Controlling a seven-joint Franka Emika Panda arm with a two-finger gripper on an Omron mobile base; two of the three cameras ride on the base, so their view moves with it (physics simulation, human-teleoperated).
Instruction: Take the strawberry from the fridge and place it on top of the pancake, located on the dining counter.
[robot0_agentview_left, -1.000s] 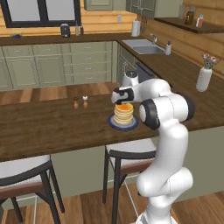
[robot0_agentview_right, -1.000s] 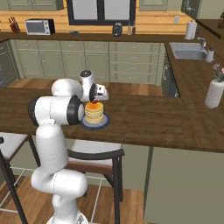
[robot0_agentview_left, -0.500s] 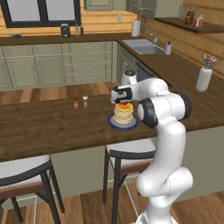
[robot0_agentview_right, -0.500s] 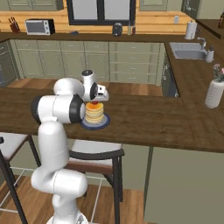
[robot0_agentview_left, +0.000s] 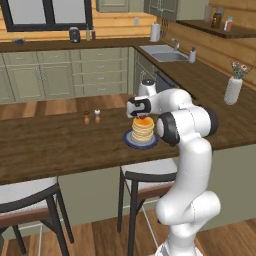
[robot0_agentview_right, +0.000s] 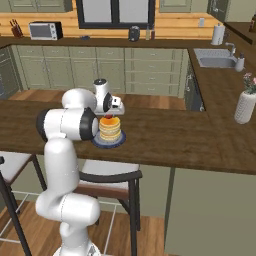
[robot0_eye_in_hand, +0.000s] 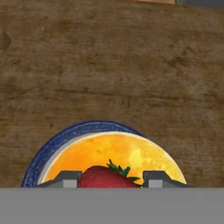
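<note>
In the hand view the strawberry (robot0_eye_in_hand: 106, 177) is cut off at 6 o'clock, and the plate (robot0_eye_in_hand: 57, 144) and pancake (robot0_eye_in_hand: 114, 154) lose their near halves there too. Whether the jaws touch the berry cannot be told. The two small shakers (robot0_agentview_left: 92, 117) on the surface are too small to identify.

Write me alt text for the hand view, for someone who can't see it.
A red strawberry with green leaves sits between the two fingertips of the gripper, directly over a round golden pancake on a blue plate. Beyond the plate stretches the dark brown wooden dining counter.
</note>
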